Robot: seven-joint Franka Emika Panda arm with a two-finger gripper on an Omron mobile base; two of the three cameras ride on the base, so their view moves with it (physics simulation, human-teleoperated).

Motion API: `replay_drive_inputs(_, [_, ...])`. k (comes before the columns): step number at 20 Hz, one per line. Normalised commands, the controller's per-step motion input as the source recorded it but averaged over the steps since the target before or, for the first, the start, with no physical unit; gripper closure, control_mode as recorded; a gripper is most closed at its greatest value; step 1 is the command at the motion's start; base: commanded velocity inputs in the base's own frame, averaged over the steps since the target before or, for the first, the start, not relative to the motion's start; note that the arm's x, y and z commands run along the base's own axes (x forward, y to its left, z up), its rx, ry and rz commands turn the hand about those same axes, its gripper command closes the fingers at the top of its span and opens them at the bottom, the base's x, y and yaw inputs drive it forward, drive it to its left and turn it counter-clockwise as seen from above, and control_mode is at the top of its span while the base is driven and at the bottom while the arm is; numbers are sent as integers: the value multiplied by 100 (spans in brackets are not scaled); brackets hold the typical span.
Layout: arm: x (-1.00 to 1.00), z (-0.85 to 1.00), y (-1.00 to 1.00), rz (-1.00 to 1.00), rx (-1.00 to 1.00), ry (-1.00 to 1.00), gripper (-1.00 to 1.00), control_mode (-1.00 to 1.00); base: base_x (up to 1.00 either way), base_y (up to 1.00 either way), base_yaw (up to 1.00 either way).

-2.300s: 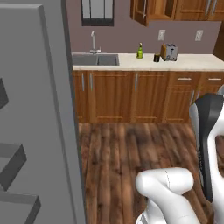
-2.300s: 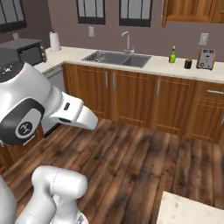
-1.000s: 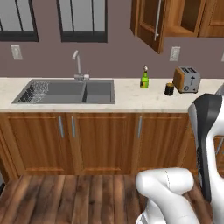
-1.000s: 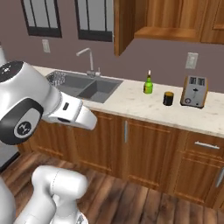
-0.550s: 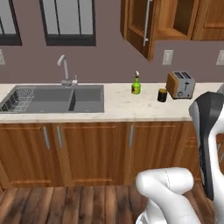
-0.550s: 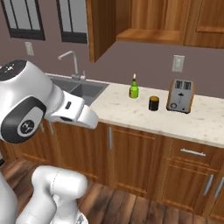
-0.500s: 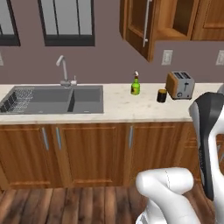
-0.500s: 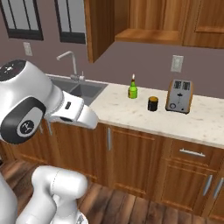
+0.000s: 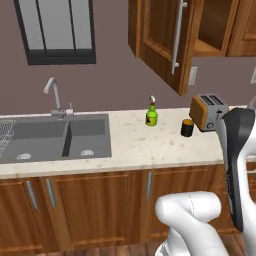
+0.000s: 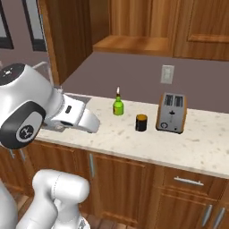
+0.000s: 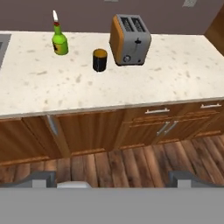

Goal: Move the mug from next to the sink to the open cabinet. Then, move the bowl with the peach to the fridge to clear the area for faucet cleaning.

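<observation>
The small black mug (image 9: 187, 128) (image 10: 141, 122) (image 11: 99, 60) stands on the pale counter, between the green bottle (image 9: 151, 116) (image 11: 60, 42) and the toaster (image 9: 208, 111) (image 11: 130, 39). To its left lies the dark grey sink (image 9: 55, 137) with its silver faucet (image 9: 52, 95). Above the mug hangs the open cabinet (image 9: 210, 30), its door (image 9: 165, 40) swung out. My gripper (image 11: 113, 179) is open and holds nothing, well back from the counter and above the floor. Its fingertips (image 11: 40, 178) stand wide apart. The bowl, the peach and the fridge are out of view.
A wire rack (image 9: 5, 135) sits in the sink's left end. Wooden base cabinets and drawers (image 11: 170, 124) run below the counter's front edge. A wall socket (image 10: 167, 74) is behind the toaster. Wood floor (image 11: 131, 166) lies under the hand.
The base has driven up to the counter and to the right, so the whole scene shifted. Mug, bottle and toaster now look nearer. Nothing on the counter moved.
</observation>
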Motion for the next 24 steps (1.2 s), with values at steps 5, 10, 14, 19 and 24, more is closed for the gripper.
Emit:
replay_drive_inputs(5, [0, 0, 0, 0, 0, 0, -100, 100, 38, -3, -2])
replay_drive_inputs(10, [0, 0, 0, 0, 0, 0, -100, 100, 51, -19, 0])
replay_drive_inputs(14, [0, 0, 0, 0, 0, 0, -100, 100, 66, -30, 0])
replay_drive_inputs(19, [0, 0, 0, 0, 0, 0, -100, 100, 19, -51, 0])
replay_drive_inputs(24, [0, 0, 0, 0, 0, 0, -100, 100, 0, -32, 0])
